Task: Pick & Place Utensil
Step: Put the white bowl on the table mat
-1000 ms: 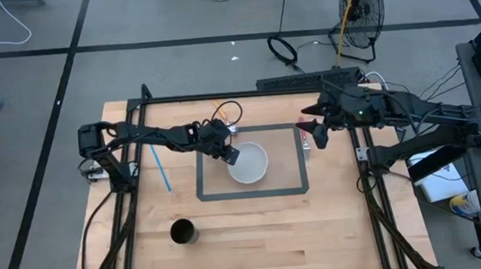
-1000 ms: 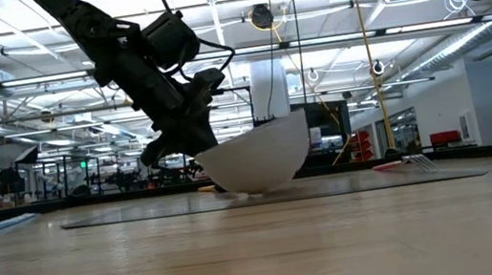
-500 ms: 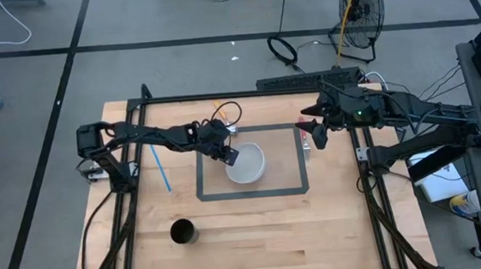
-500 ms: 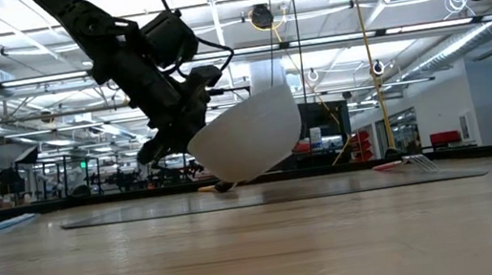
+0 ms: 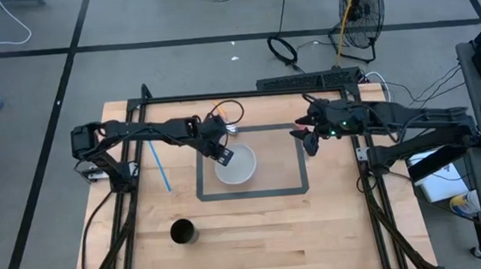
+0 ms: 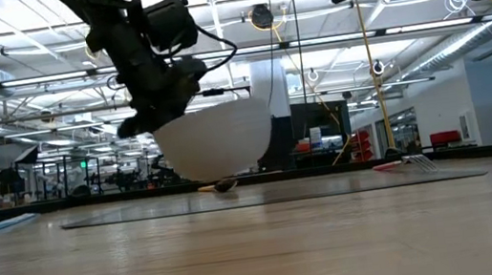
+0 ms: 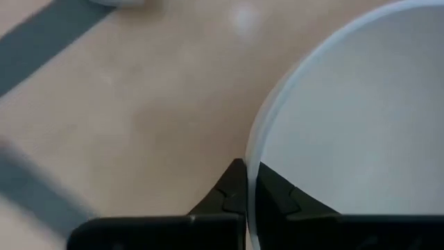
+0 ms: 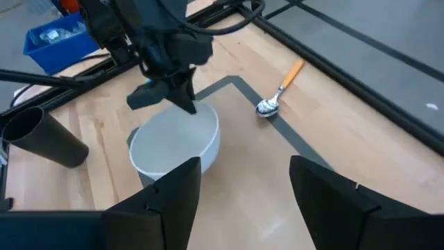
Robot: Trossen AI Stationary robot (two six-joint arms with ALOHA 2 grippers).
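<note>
i have the left gripper point(image 5: 223, 157) pinched on the rim of the white bowl point(image 5: 236, 165), lifting it clear above the taped rectangle point(image 5: 302, 160). my right gripper point(image 5: 308, 138) hovers wide-fingered over the rectangle's far right corner. the spoon point(image 8: 279, 89) lies on the tape's far edge.
</note>
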